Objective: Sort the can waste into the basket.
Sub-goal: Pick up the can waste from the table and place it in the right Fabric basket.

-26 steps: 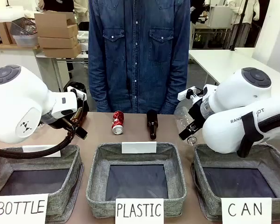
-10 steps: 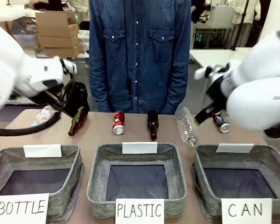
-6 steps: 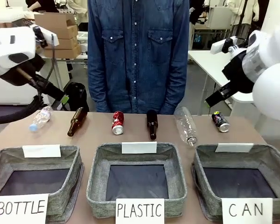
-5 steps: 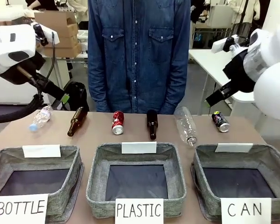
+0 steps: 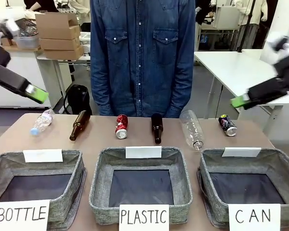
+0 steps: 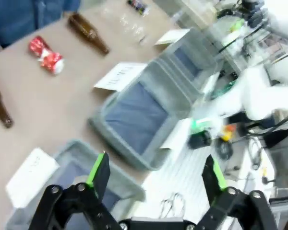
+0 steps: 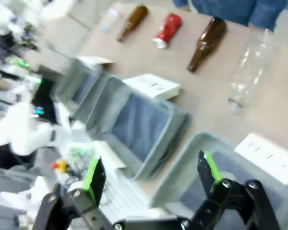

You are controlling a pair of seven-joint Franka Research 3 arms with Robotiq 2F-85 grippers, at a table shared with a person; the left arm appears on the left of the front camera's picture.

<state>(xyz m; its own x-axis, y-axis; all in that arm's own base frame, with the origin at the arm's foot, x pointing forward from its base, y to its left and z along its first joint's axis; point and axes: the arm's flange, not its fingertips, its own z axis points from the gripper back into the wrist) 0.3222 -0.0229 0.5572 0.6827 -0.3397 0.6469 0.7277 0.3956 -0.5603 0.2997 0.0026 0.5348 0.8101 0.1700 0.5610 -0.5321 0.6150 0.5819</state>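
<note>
On my left wrist feed the left gripper (image 6: 156, 167) is mostly black. Its two fingers (image 6: 99, 175) are built of flat jointed links, with round silver screw heads at the pivots and bright green pads (image 6: 216, 173) along the tips. My right gripper (image 7: 150, 170) is made the same way, with black links, silver pivots and green tips. From the front, each gripper reads as a long black bar ending in green, and a blurred white piece of the right arm (image 5: 278, 42) shows.
</note>
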